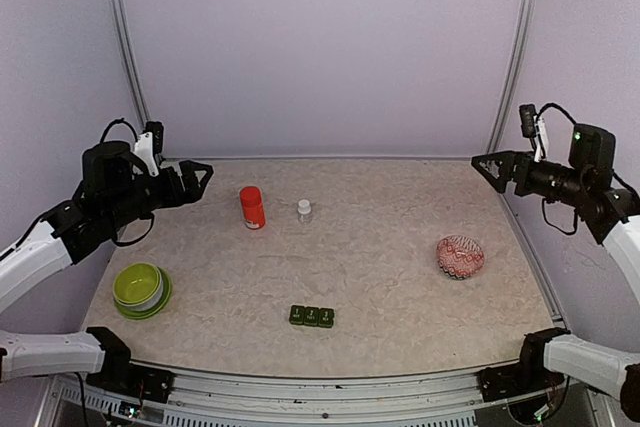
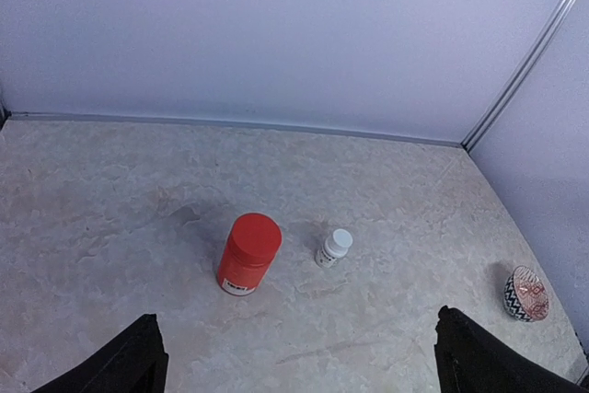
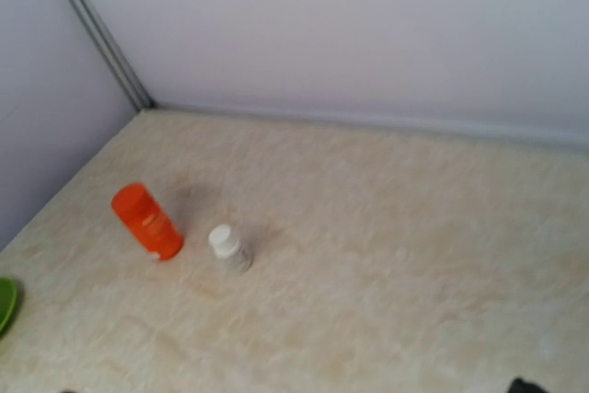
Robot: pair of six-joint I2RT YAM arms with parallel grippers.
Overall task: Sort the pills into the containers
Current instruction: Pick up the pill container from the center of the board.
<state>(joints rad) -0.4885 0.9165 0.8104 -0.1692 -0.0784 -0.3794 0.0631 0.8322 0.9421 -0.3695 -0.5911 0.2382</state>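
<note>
Looking at the top view, we see the containers (image 1: 311,316), a short dark green plastic strip of three joined square lidded compartments, lying in the lower middle of the frame on the beige marbled table (image 1: 400,217). Each lid shows a small white mark, and the lids look closed. Nothing touches the strip.

The left gripper (image 1: 203,179) hangs above the table at upper left, well apart from the strip. In the left wrist view its black fingers (image 2: 129,365) stand wide apart at the bottom corners, with nothing between them.

The right gripper (image 1: 482,169) hangs at upper right, also well apart from the strip. Its fingers look spread and hold nothing. The right wrist view shows only a dark tip at the bottom edge.

A red cylindrical plastic bottle (image 1: 252,207) stands upright above and left of centre. A small clear bottle with a white cap (image 1: 304,210) stands just to its right. A lime-green round bowl (image 1: 140,289) sits at lower left. A red-and-white patterned bowl (image 1: 460,256) sits at right.
</note>
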